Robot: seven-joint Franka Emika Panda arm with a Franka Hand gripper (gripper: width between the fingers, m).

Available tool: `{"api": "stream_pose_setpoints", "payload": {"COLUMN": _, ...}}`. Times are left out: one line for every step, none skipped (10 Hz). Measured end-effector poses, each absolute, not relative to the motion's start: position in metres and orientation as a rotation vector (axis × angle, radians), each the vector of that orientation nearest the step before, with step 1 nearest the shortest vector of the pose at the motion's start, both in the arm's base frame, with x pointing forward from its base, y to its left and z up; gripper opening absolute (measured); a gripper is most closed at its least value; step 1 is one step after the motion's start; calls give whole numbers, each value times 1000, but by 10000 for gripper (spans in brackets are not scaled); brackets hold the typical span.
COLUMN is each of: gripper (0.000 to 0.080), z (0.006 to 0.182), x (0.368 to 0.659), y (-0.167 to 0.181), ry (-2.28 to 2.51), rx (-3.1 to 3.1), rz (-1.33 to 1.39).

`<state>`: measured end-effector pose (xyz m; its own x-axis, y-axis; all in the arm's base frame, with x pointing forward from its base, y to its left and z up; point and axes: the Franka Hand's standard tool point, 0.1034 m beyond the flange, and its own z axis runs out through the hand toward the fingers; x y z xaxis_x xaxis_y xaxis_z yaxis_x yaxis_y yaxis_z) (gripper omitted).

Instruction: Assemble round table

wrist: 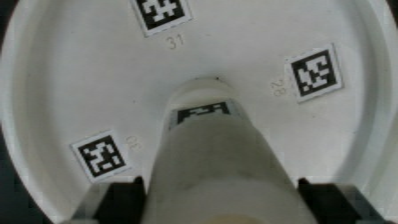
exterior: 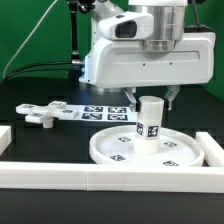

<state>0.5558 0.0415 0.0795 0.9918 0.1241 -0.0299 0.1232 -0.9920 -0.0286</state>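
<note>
The large round rimmed disc [exterior: 150,148] lies on the black table, tags on its face. The short cylindrical post [exterior: 150,118] stands upright at its middle, tagged on the side. My gripper [exterior: 152,97] reaches down from above and is shut on the post's upper end. In the wrist view the post [wrist: 210,150] runs down to the disc [wrist: 107,80], with a black finger pad [wrist: 125,195] pressed on either side. The four-armed cross piece [exterior: 38,114] stands on its short stem on the table at the exterior view's left, apart from the disc.
The marker board [exterior: 98,111] lies flat behind the disc. Long white border rails [exterior: 90,178] run along the near edge and up the right side [exterior: 210,148]. A short rail end [exterior: 4,136] sits at the left edge. Cables hang behind.
</note>
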Motion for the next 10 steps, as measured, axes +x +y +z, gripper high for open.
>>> {"api": "stream_pose_setpoints", "payload": {"gripper": 407, "z": 80, "x": 556, "y": 42, "ry": -102, "rx": -3112, "rz": 50}}
{"api": "stream_pose_setpoints", "payload": {"gripper": 407, "z": 79, "x": 556, "y": 42, "ry": -9, "rx": -3114, "rz": 52}}
{"api": "stream_pose_setpoints", "payload": {"gripper": 407, "z": 79, "x": 556, "y": 42, "ry": 72, "rx": -3111, "rz": 53}}
{"api": "stream_pose_setpoints", "payload": {"gripper": 407, "z": 79, "x": 555, "y": 41, "ry": 270, "rx": -3092, "rz": 59}}
{"api": "stream_pose_setpoints", "payload": {"gripper": 407, "z": 78, "x": 554, "y": 41, "ry": 476, "rx": -3054, "rz": 70}}
{"api": "stream_pose_setpoints", "payload": {"gripper": 407, "z": 78, "x": 554, "y": 41, "ry": 649, "rx": -3023, "rz": 74}}
{"api": "stream_pose_setpoints", "payload": {"gripper": 407, "z": 78, "x": 553, "y": 41, "ry": 835, "rx": -2974, "rz": 81}}
{"api": "stream_pose_setpoints", "payload": {"gripper": 407, "z": 78, "x": 554, "y": 41, "ry": 984, "rx": -2918, "rz": 90}}
{"api": "stream_pose_setpoints", "payload": {"gripper": 407, "z": 77, "x": 555, "y": 40, "ry": 1141, "rx": -2843, "rz": 83}}
{"api": "stream_pose_setpoints", "payload": {"gripper": 407, "z": 78, "x": 554, "y": 43, "ry": 1304, "rx": -2775, "rz": 96}}
